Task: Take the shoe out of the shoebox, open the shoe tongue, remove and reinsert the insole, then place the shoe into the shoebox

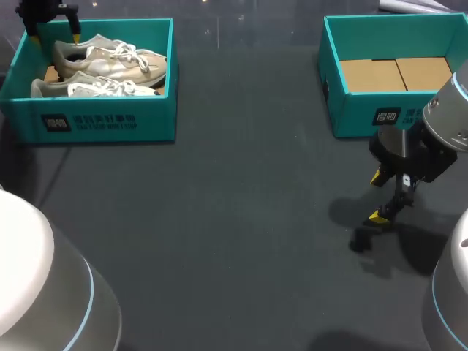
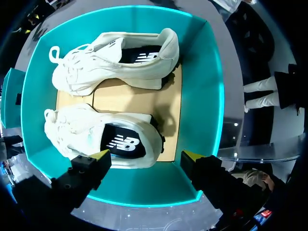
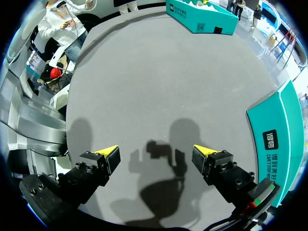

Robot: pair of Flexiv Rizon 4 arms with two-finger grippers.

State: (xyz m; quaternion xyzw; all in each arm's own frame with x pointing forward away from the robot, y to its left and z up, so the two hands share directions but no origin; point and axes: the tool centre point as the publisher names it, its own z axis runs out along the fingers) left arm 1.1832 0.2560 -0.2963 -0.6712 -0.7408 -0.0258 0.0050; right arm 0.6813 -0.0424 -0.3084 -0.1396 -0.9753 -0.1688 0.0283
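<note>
Above the rim of the teal shoebox (image 2: 204, 96), the left gripper (image 2: 145, 156) hangs with its two yellow-tipped fingers spread wide. It holds nothing and touches nothing that can be seen. From its wrist view, the heel of the nearer shoe (image 2: 91, 134) lies inside the shoebox, below the gap between the fingers. This shoe is an off-white, low-cut, laced sneaker. A dark insole with a white logo shows in its opening. The farther shoe (image 2: 110, 65) matches it and lies alongside, by the opposite wall of the shoebox, toe pointing the same way. Both rest on a brown cardboard liner (image 2: 134, 96) on the shoebox floor. Well apart from the shoebox, across the dark grey table (image 1: 219, 234), the right gripper (image 1: 377, 196) hovers over bare tabletop with its shadow beneath it. Its fingers are also wide apart and empty. It sits just in front of a second teal box (image 1: 398, 29), which stands far to the right of the shoebox and has brown cardboard (image 1: 395, 73) on its floor.
</note>
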